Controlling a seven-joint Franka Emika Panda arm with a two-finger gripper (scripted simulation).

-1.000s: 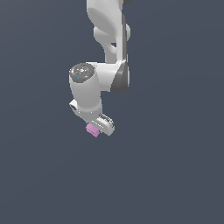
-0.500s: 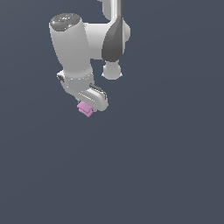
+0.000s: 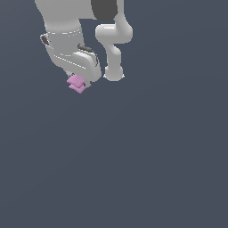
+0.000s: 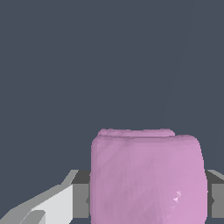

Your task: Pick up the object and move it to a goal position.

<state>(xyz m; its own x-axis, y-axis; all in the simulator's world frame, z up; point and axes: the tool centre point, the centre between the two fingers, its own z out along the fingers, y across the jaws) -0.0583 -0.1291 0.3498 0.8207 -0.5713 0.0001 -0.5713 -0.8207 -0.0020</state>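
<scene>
The object, a small pink-lilac cube, hangs under the white arm in the upper left of the exterior view. My gripper is shut on it, and the white hand hides its fingers there. In the wrist view the cube fills the space between the two grey fingers, which press on its two sides. No goal marker shows in either view.
The arm's white links and a dark joint fill the top of the exterior view, with a further link reaching down beside the hand. Everything else is a flat dark grey-blue background.
The hand has gone up and toward the exterior view's left with the cube still held. The arm looks larger in the frame than before.
</scene>
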